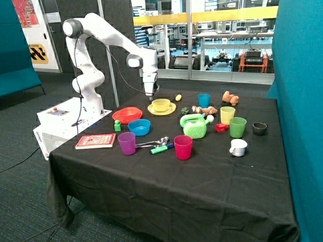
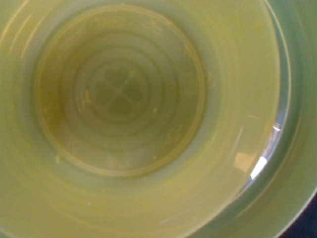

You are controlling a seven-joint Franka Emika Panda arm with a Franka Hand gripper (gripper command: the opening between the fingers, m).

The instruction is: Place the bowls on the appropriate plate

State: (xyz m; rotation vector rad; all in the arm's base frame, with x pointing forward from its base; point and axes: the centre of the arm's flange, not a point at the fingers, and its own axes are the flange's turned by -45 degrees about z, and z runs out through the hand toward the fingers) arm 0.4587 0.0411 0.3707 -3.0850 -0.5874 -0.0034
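Closest to the camera on the black-clothed table [image 1: 166, 201] stand a purple cup [image 1: 126, 143] and a magenta cup [image 1: 182, 147], with spoons [image 1: 154, 142] and a green marker [image 1: 161, 148] lying between them. Left of the purple cup lies a red book [image 1: 96, 141]; its cover print is too small to read. Behind these sit a blue bowl [image 1: 139, 126], a small green block [image 1: 117, 125] and the orange-red bowl [image 1: 127, 114], which rests on a red plate. Farther back the yellow bowl [image 1: 161, 104] sits on the yellow plate [image 1: 162, 109]. The gripper [image 1: 149, 94] hangs just beside the bowl's far left rim; whether its pincer is spread or pressed together cannot be told. The wrist view is filled by the inside of the yellow bowl [image 2: 124, 99], ringed by concentric ridges, with the plate's edge [image 2: 297, 163] beside it. To the right stand a green watering can [image 1: 194, 126], a blue cup [image 1: 204, 100], a yellow cup [image 1: 227, 115], a green cup [image 1: 237, 127], a white cup [image 1: 237, 147] and a small black bowl [image 1: 259, 128].
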